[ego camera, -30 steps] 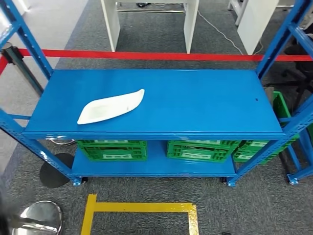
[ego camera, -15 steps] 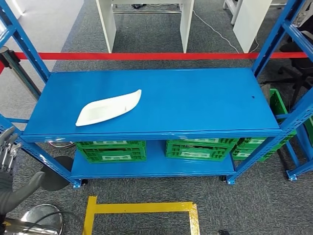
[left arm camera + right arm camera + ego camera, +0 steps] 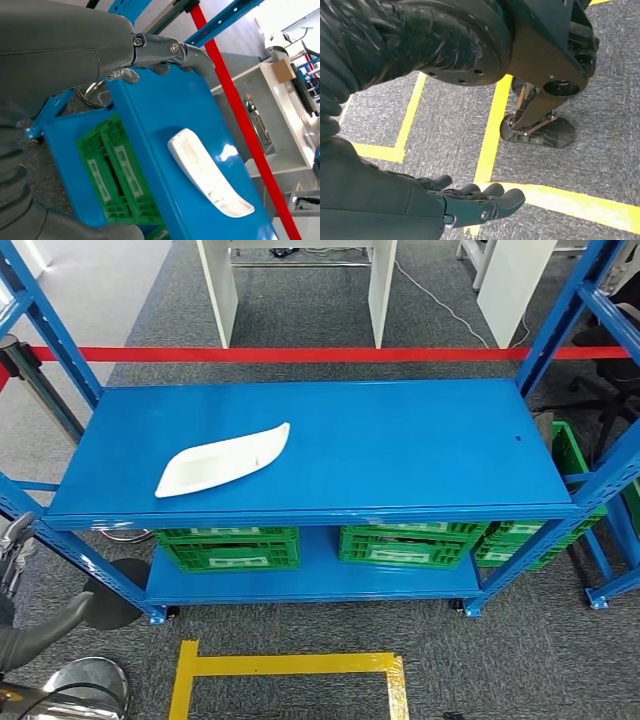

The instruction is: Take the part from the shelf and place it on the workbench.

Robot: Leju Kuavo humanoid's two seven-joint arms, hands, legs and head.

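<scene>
- Grey and empty, the left hand [image 3: 16, 585] sits low at the near-left corner of the blue shelf [image 3: 392, 450], with its fingers [image 3: 166, 50] stretched out and holding nothing; in the head view it is well short of the shelf's front edge.
- Dark and just as idle, the right hand [image 3: 478, 205] hangs down by the robot's side over grey carpet crossed by yellow floor tape [image 3: 491, 135], its fingers extended and nothing in them.
- White plastic, long and curved to a point at one end, the part [image 3: 223, 460] lies flat on the top deck of the shelf, toward the left half and near the front edge, untouched by either hand.
- Below that deck, green crates [image 3: 230, 546] stand on the lower level (no concern of this task).
- Judging by how things lie, the step in hand is the reach: the part is not yet taken and the placing on the workbench is all to come.
- For the next move, the left hand looks the better placed; it would need to rise above the deck, travel forward and inward to the part's nearer, broader end, and close around the thin shell.
- Since the part lies flat and shallow, a grip across its width from above seems likelier to hold than one along its length.
</scene>
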